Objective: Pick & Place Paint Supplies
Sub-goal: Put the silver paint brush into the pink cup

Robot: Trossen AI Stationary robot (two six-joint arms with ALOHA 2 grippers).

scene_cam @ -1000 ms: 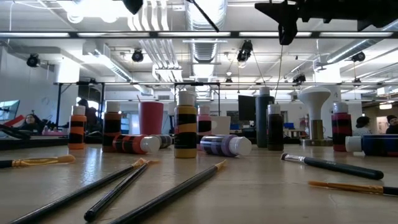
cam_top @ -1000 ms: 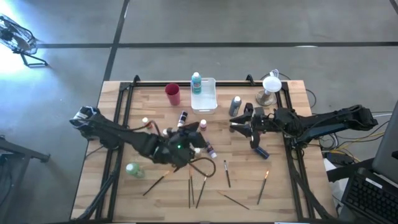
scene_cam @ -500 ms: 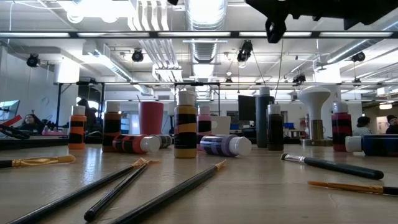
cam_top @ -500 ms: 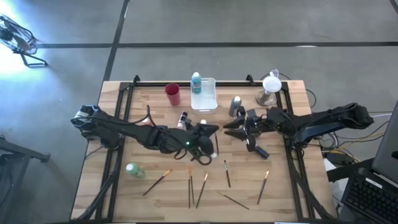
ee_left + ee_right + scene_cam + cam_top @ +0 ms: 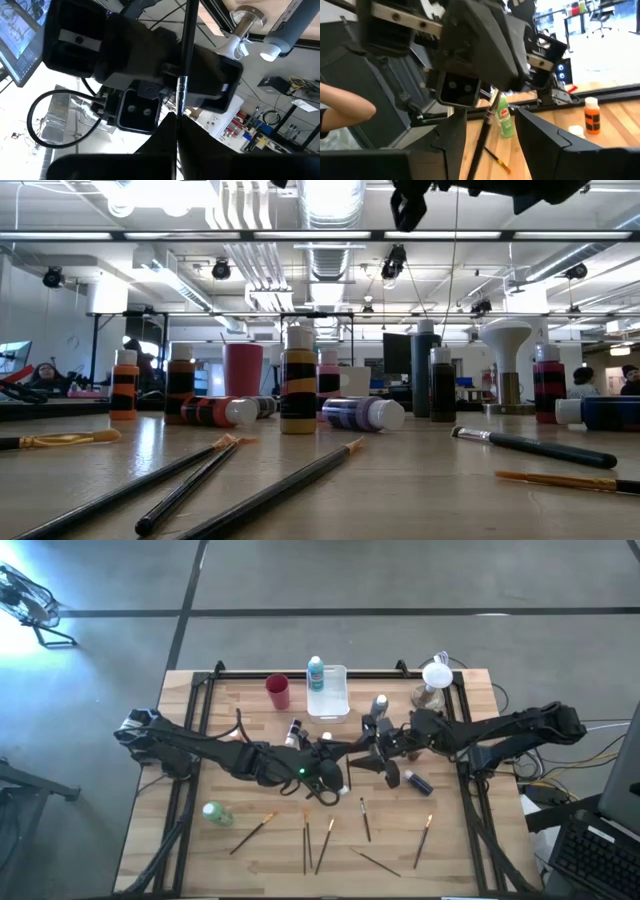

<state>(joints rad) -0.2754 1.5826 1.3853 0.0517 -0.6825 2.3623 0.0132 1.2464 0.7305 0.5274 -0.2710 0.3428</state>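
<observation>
High view: teal bottle in tray.

both arms reach over the table's middle, raised off the surface, wrists facing each other; the left gripper has its fingers closed on a thin brush shaft; the right gripper sits just beside it, fingers spread around that same shaft

Counter centre: left claw and right claw nearly meet, blocking passage.
Front strip: scattered paintbrushes.
Back edge: magenta cup, tray.
</observation>
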